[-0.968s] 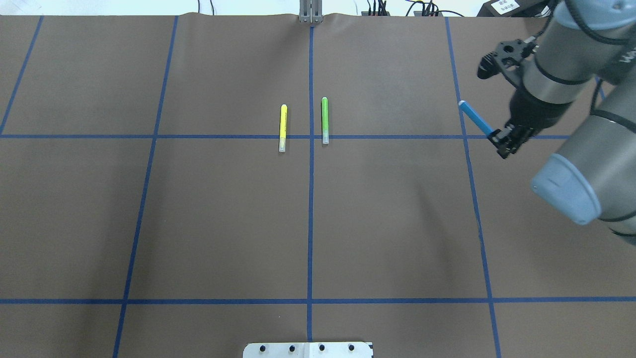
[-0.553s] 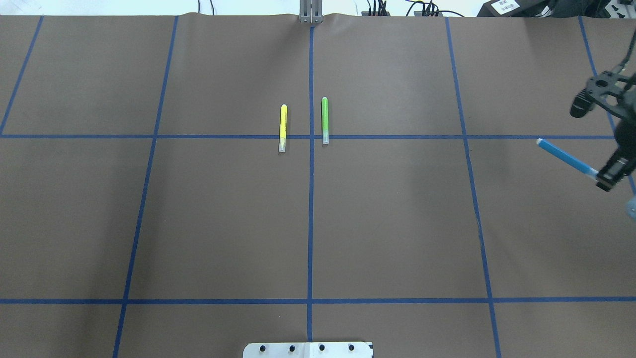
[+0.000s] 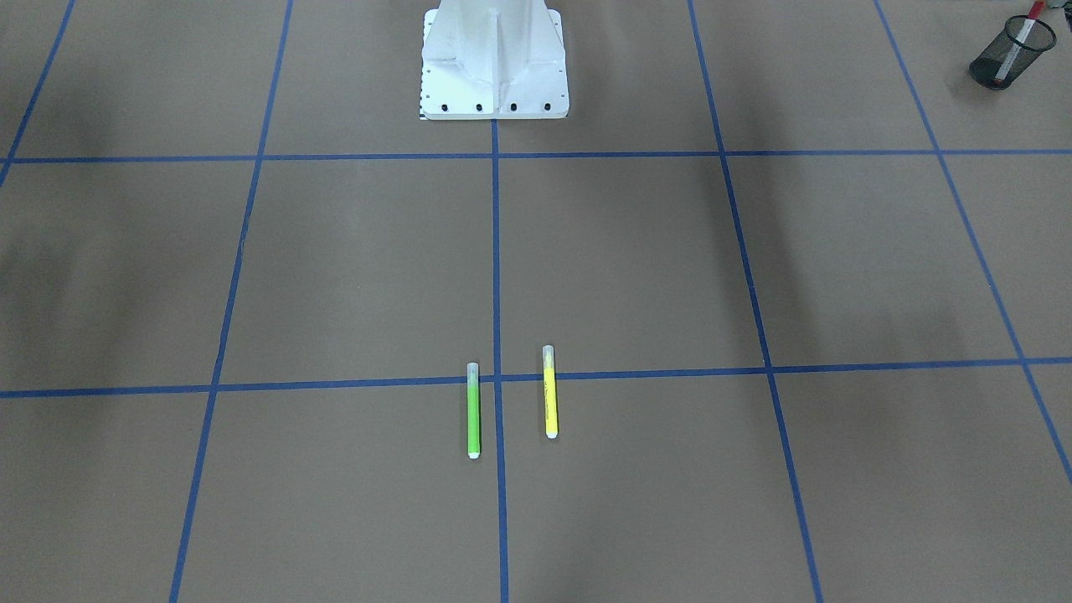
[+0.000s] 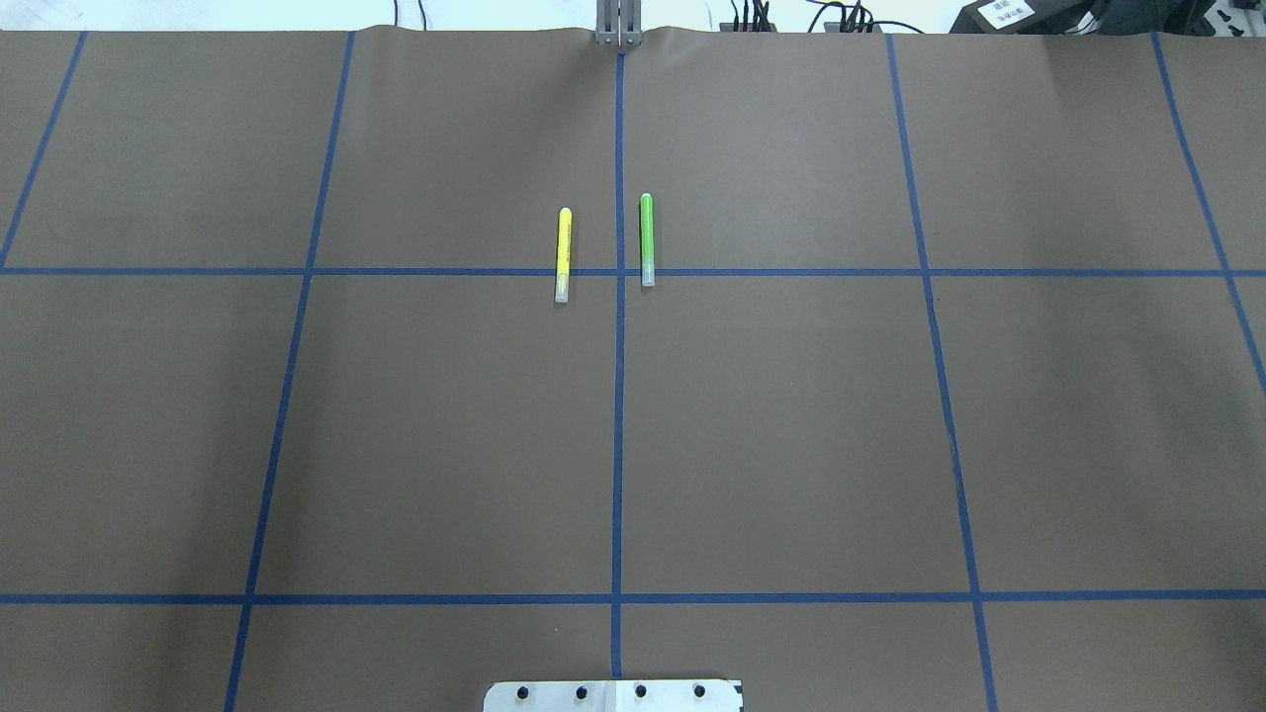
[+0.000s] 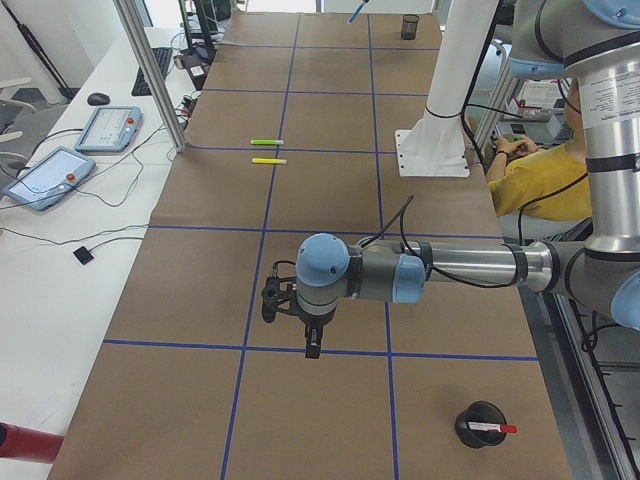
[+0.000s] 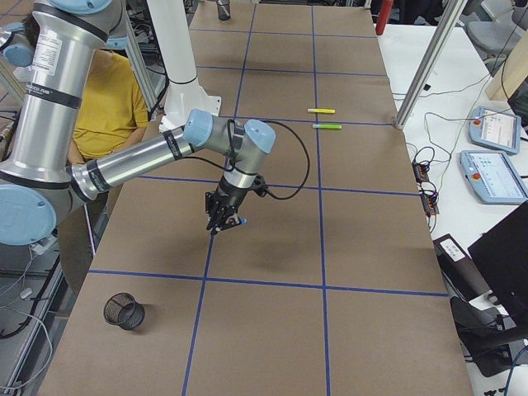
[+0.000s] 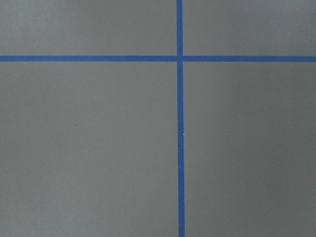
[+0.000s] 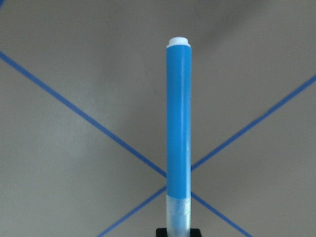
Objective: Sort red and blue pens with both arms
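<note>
The blue pen (image 8: 178, 123) fills the right wrist view, its clear cap pinched at the bottom edge and its white end pointing away over a tape crossing. My right gripper (image 6: 221, 224) is shut on it and hangs above the table on my right side; the pen's tip (image 6: 237, 221) pokes out below. The red pen (image 3: 1023, 35) stands in a black mesh cup (image 3: 1007, 57) on my left side. My left gripper (image 5: 312, 345) hovers over the brown mat; I cannot tell whether it is open. Neither arm shows in the overhead view.
A yellow marker (image 4: 563, 253) and a green marker (image 4: 647, 239) lie side by side at the table's middle. A second mesh cup (image 6: 124, 311) stands near the right end. The white pedestal (image 3: 494, 59) is at my base. A person in yellow (image 6: 111, 91) sits behind.
My right arm has carried the blue pen rightwards and out of the overhead view. The yellow and green markers have not moved.
</note>
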Available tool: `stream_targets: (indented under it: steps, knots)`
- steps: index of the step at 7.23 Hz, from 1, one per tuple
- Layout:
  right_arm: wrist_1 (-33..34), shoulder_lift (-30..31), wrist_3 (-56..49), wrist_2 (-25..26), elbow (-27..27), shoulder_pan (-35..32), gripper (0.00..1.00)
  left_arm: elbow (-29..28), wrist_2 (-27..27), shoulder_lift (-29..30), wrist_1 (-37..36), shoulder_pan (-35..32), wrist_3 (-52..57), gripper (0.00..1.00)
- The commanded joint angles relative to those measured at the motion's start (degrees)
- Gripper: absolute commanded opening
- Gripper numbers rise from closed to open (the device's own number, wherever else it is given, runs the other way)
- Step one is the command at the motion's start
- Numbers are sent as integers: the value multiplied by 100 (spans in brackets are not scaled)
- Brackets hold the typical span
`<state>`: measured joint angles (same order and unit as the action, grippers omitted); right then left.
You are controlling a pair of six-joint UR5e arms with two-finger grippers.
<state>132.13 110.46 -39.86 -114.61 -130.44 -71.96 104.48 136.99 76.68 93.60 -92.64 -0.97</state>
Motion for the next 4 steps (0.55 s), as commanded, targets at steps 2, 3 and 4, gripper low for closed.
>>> stream_targets:
  steps: [2, 3, 4]
  knots:
    - [93, 1475, -398, 674, -34, -90, 0, 2, -6, -39, 185, 26, 9, 100]
    - [137, 1722, -391, 903, 0, -73, 0, 2, -6, -65, 220, 26, 0, 100]
    - [242, 1933, -390, 1201, 27, -73, 0, -7, -6, -66, 281, 26, 9, 100]
